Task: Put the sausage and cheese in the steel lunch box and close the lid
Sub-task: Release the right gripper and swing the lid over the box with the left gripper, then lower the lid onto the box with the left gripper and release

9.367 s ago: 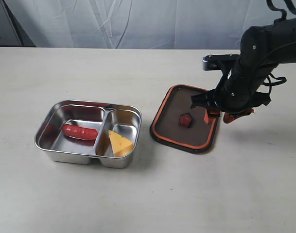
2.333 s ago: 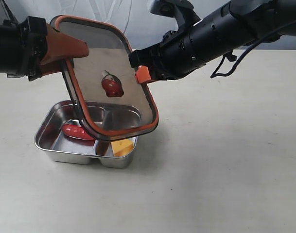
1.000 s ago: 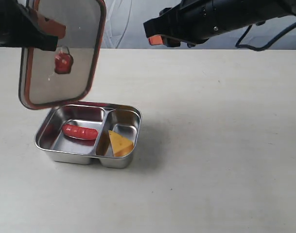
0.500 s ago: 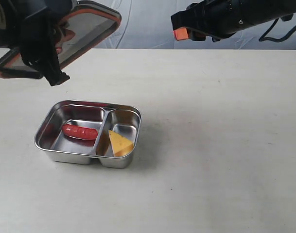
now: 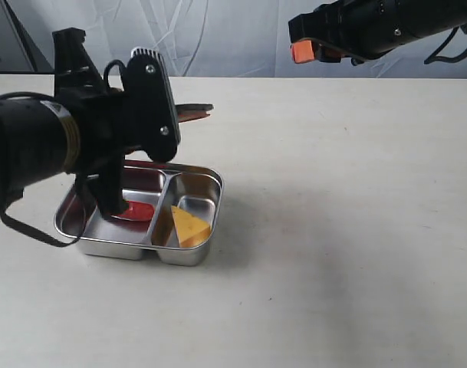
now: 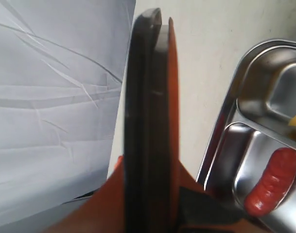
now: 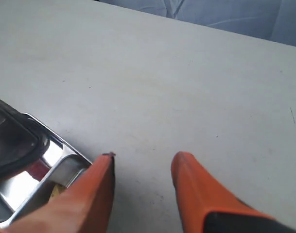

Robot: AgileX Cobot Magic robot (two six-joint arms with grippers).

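Left gripper [image 6: 150,194] pinched the lid [image 6: 145,97], raised over the steel lunch box [image 5: 195,257] near desk's left edge. Sausage [image 5: 139,211] in left-edge-side compartment, cheese [image 5: 189,228] in the other. Right gripper [image 7: 145,162] spread, high by far edge.

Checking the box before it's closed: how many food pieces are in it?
2: the sausage in the larger compartment, partly behind the left arm; the cheese in the smaller compartment.
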